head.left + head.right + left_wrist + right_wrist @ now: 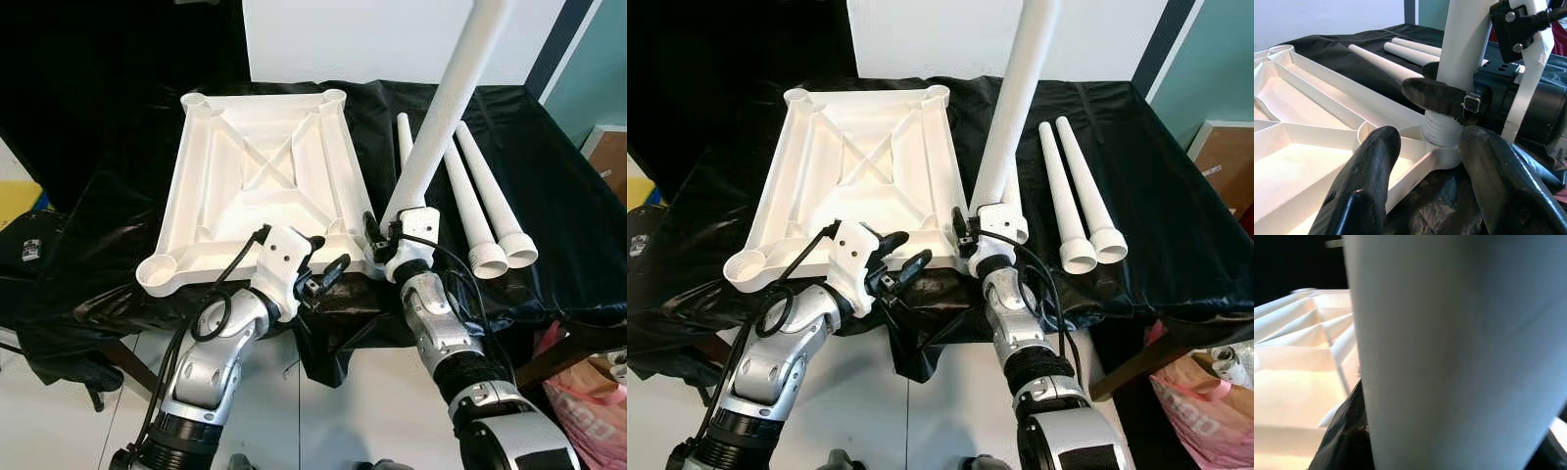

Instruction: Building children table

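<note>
Tabletop [265, 176] left on cloth [549, 196], leg [441, 117] upright in corner, spare legs [480, 206] right

i see open cloth [568, 196] right of the 3 loose legs [475, 201]; the upright leg [446, 108] blocks the tabletop's [260, 166] near right corner.

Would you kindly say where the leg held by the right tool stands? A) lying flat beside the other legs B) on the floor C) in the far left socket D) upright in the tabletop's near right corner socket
D: the right tool holds the leg upright, its threaded end in the near right socket of the tabletop.
</note>
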Available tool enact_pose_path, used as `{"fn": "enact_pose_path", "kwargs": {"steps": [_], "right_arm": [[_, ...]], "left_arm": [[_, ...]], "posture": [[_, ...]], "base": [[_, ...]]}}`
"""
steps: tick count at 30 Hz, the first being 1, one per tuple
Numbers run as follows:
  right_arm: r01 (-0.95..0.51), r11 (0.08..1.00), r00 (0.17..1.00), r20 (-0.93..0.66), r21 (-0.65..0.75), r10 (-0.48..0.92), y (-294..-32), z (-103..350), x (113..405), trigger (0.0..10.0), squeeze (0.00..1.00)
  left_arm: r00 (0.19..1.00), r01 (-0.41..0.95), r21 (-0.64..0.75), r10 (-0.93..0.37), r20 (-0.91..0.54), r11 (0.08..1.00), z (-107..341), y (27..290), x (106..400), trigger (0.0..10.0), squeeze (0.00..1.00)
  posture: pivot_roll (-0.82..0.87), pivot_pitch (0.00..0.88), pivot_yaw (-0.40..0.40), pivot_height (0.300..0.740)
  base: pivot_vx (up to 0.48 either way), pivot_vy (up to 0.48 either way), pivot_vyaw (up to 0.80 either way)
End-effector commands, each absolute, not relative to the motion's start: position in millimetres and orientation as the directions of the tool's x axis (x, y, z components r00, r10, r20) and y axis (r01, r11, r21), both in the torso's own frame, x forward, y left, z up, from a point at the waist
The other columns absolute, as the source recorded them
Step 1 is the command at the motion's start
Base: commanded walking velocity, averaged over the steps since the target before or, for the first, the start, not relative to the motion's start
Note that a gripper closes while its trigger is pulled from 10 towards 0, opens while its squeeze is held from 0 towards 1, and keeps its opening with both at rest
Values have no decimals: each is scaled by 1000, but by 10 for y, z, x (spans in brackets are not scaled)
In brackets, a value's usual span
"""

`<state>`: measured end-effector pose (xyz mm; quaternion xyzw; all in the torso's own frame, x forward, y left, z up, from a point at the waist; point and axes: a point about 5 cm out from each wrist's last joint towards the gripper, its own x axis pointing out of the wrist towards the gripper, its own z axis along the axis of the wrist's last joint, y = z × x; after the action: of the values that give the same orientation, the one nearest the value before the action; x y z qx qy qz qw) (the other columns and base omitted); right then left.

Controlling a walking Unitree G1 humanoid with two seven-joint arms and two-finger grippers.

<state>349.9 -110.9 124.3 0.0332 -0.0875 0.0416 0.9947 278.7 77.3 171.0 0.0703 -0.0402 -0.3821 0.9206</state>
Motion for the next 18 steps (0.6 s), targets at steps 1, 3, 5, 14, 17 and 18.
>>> {"fn": "enact_pose_path", "kwargs": {"steps": [1,3,5,14,17,18], "right_arm": [[36,995,999,-25,90,-34,-1236,827,3376,10000,0],[95,988,995,-44,119,-90,-1164,824,3371,10000,0],[113,985,992,-62,131,-106,-1086,812,3360,10000,0],[77,993,997,-33,85,-74,-967,868,3360,10000,0],[55,998,998,9,30,-56,-913,928,3370,10000,0],[52,998,999,12,24,-52,-901,934,3370,10000,0]], "left_arm": [[736,666,160,-676,18,729,1713,776,2792,10000,0],[735,667,158,-678,19,728,1714,765,2793,10000,0],[735,667,158,-678,21,728,1716,759,2792,10000,0],[738,663,154,-674,25,732,1710,755,2786,10000,0],[741,660,150,-671,29,736,1712,750,2787,10000,0],[742,660,150,-670,30,737,1713,748,2787,10000,0]], "posture": [[26,102,-17,740],[27,99,-19,740],[31,96,-23,740],[36,87,-35,740],[36,83,-38,740],[36,83,-38,740]], "base": [[0,0,0],[0,0,0],[0,0,0],[0,0,0],[0,0,0],[0,0,0]]}}
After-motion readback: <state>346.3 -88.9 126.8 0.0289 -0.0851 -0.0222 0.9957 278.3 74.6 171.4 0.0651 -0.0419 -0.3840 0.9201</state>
